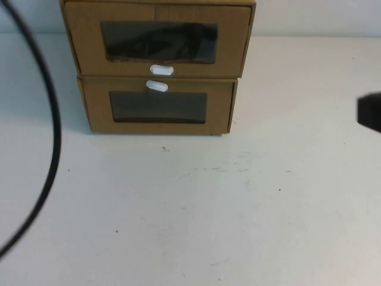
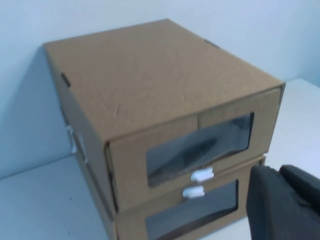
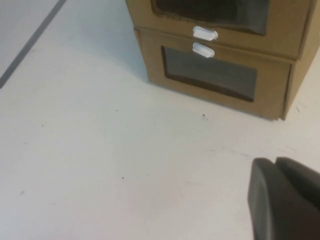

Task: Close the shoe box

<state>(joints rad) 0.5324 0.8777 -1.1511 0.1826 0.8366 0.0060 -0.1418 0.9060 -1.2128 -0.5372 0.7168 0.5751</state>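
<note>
- You work on a white table [image 1: 196, 208] against a pale wall; the ground in front of the boxes lies bare apart from a few specks.
- The shoe box [image 1: 158, 39] is the upper of two stacked cardboard drawers at the far middle of the table, with a wide window and a white tab [image 1: 161, 70] below it.
- In the high view its front stands a little proud of the lower box [image 1: 158, 107], so you may judge it not quite pushed home; in the left wrist view it looks close to flush.
- Expect light, thin cardboard that dents, and a clear window that flexes. Press on the cardboard beside or under the window, near the tab, not on the plastic.
- Push straight toward the wall; an off-centre shove could skew the drawer or slide the whole stack.
- The left gripper [image 2: 285, 205] is held up and well back from the boxes; you cannot tell its jaw state.
- The right gripper [image 3: 285, 200] sits over open table, well right of the stack; there too you cannot tell.
- A black cable [image 1: 50, 119] curves across the left side; keep clear of it.
</note>
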